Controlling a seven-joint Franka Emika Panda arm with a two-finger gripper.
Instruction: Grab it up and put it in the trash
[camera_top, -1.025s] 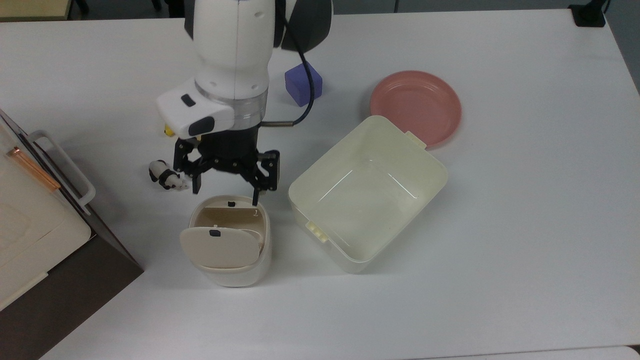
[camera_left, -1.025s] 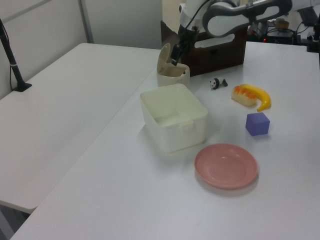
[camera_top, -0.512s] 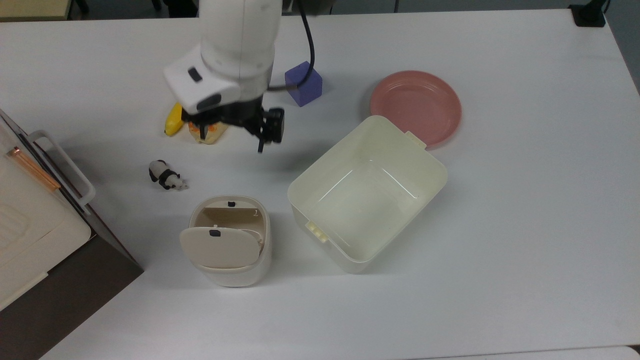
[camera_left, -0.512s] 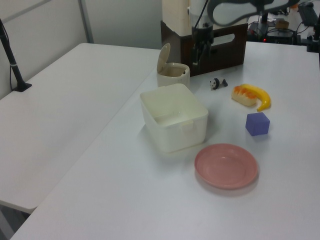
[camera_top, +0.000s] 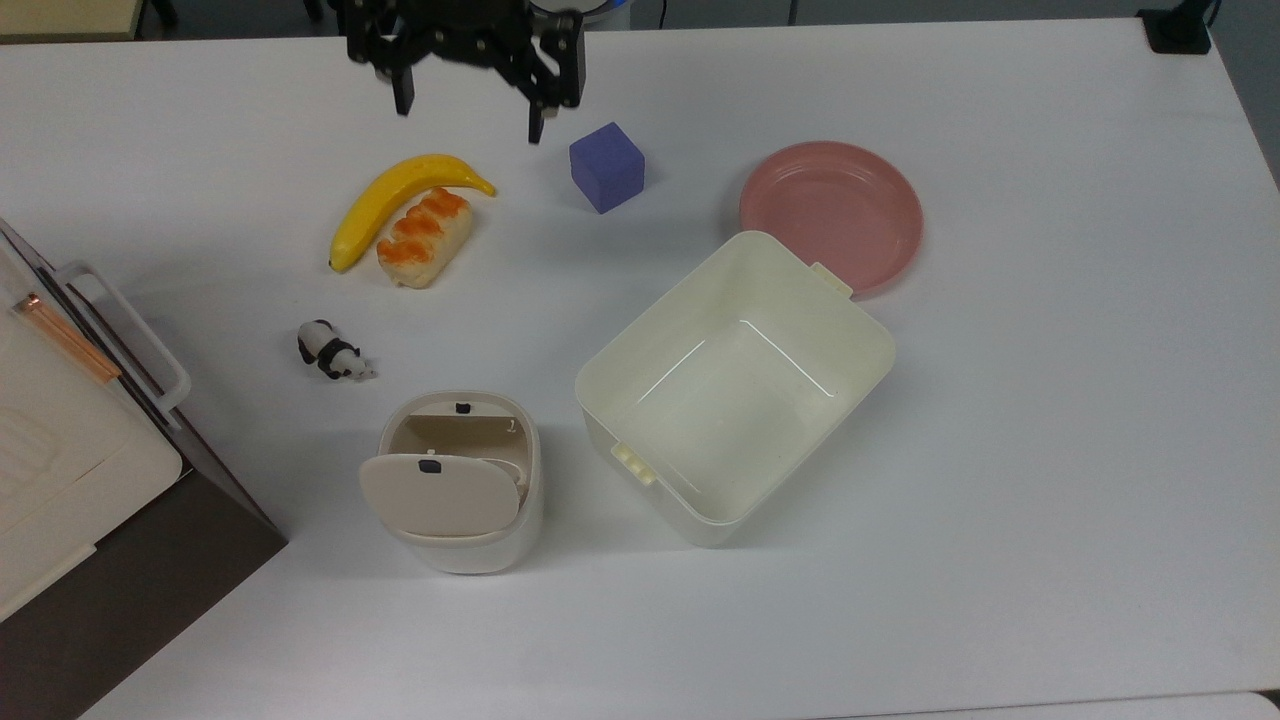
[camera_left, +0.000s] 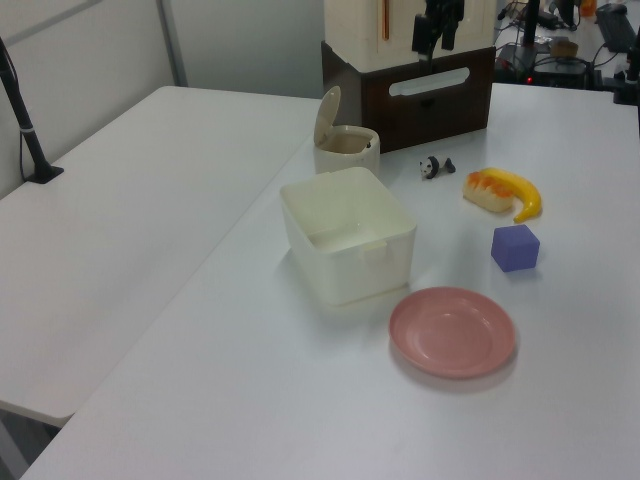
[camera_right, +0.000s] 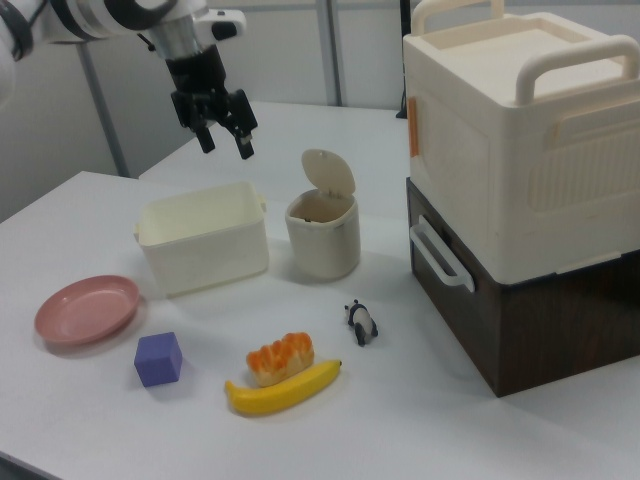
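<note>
Looking for the paper wad on the table, I find none: not beside the panda figurine (camera_top: 333, 353), not in the rectangular tub (camera_top: 735, 385), not between the fingers. My judgement is that it now lies inside the trash bin (camera_top: 455, 480), down where the tilted flap lid (camera_top: 440, 493) and the bin's wall hide the bottom from me; I cannot see it in there directly.

What has changed is the arm's place. A second ago the gripper (camera_top: 468, 88) hung right over the bin's open mouth with its fingers spread; half a second ago it was already over the banana (camera_top: 395, 203) and the orange-topped bread (camera_top: 425, 237); now it stands high at the top view's upper edge, well apart from the bin, beyond the purple cube (camera_top: 606, 167). In the right view the gripper (camera_right: 222, 132) hangs in the air above the tub, its two fingers apart with nothing between them, and in the left view it (camera_left: 437, 40) shows in front of the cream box on the dark cabinet (camera_left: 425, 100).

I read that as the drop made and the arm pulling back. The bin stands upright, lid tipped open, undisturbed through all three moments. The pink plate (camera_top: 830, 215) and the rest lie just where they did. If the wad is indeed inside, nothing is left but to park the arm.
</note>
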